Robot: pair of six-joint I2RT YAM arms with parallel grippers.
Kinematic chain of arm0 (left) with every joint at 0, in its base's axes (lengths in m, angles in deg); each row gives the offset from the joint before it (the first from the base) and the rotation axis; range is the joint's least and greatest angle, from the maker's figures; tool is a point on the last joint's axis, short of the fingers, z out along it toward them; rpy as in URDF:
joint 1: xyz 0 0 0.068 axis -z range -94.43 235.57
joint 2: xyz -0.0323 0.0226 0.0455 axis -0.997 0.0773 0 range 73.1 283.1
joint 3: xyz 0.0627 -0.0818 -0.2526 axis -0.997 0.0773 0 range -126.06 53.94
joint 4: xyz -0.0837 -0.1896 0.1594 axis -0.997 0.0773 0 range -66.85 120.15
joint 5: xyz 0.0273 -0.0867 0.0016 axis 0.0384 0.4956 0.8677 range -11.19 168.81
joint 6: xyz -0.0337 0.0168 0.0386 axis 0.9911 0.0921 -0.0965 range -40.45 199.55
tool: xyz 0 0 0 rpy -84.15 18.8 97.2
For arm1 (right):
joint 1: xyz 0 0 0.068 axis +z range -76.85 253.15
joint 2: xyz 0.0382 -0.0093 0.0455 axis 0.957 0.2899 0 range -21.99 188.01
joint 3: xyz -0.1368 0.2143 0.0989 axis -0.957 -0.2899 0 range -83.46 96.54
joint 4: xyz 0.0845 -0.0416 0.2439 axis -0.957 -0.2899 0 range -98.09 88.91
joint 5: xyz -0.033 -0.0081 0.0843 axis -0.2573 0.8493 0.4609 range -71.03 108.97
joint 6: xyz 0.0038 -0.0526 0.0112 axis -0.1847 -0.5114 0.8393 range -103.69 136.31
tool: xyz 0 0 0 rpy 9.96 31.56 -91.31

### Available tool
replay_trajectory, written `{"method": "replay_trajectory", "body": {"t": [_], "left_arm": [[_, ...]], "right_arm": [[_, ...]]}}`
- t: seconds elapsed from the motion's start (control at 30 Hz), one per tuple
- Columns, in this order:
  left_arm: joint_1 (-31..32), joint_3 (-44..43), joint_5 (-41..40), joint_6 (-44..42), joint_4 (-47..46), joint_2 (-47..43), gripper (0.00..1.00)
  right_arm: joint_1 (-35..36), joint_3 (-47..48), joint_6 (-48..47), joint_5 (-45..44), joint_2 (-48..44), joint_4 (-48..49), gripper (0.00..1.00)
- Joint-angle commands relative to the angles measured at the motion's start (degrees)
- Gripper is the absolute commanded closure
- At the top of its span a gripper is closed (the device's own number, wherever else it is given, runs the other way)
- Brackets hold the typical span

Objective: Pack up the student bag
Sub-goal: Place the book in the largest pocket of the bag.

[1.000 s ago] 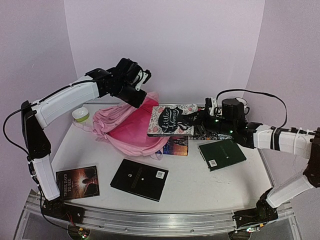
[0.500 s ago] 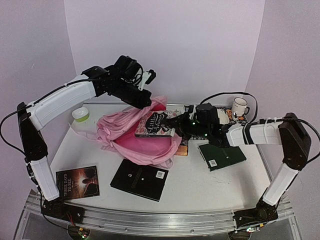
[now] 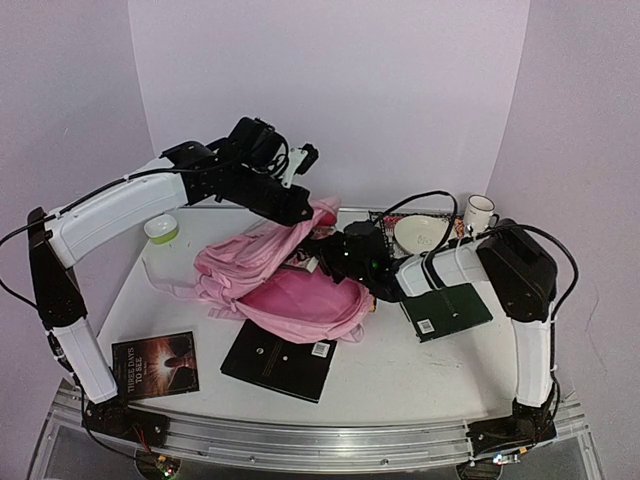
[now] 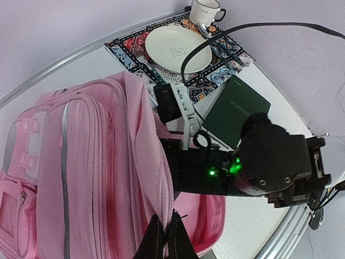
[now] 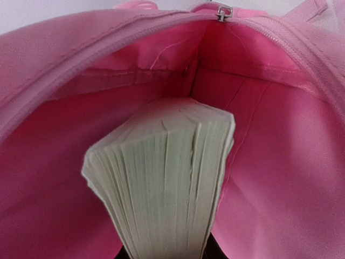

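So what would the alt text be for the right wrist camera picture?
A thick book, page edges toward the camera, sits inside the open pink student bag, lining all around it. A metal zipper pull shows at top; the right gripper holding the book barely peeks in at the bottom.

White table (image 3: 400,372) is carrying: pink backpack (image 3: 290,300) mid, black book (image 3: 278,360) in front, Three Days book (image 3: 155,365) front-L, green book (image 3: 446,310) R, bowl (image 3: 161,230) back-L, placemat (image 4: 200,86) back-R.
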Motion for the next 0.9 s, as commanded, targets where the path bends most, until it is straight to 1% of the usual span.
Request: {"method": "replay_trajectory", "body": {"t": [0.0, 0.1, 0.23, 0.33, 0.47, 0.6, 0.7, 0.87], "left_arm": [[0.17, 1.59, 0.07, 0.92, -10.40, -6.40, 1.00], [0.16, 3.49, 0.44, 1.16, -11.59, -6.77, 1.00], [0.16, 5.40, 0.34, 1.48, -13.12, -7.55, 1.00], [-0.13, 7.73, -1.97, 1.52, -13.88, -8.47, 1.00], [-1.41, 11.32, -3.57, 2.30, -15.05, -9.16, 1.00], [-2.23, 13.61, -6.36, 2.68, -16.12, -9.51, 1.00], [-3.03, 14.48, -7.40, 2.72, -16.46, -9.77, 1.00], [-4.25, 15.16, -7.81, 2.47, -16.86, -10.07, 1.00]], "right_arm": [[1.26, 9.02, 0.71, -6.67, 4.53, 9.43, 1.00], [2.19, 13.48, -0.95, -7.67, 8.28, 7.39, 0.95], [3.13, 20.02, -4.44, -6.53, 12.63, 0.67, 0.74], [3.17, 22.66, -6.40, -3.81, 14.40, -3.38, 0.62], [3.21, 24.94, -10.95, 2.85, 14.52, -10.27, 0.49], [3.20, 24.50, -14.93, 7.86, 13.06, -14.96, 0.44], [3.36, 24.96, -18.22, 12.57, 12.01, -19.92, 0.43], [3.77, 24.37, -22.15, 18.35, 10.37, -23.45, 0.43]]}}
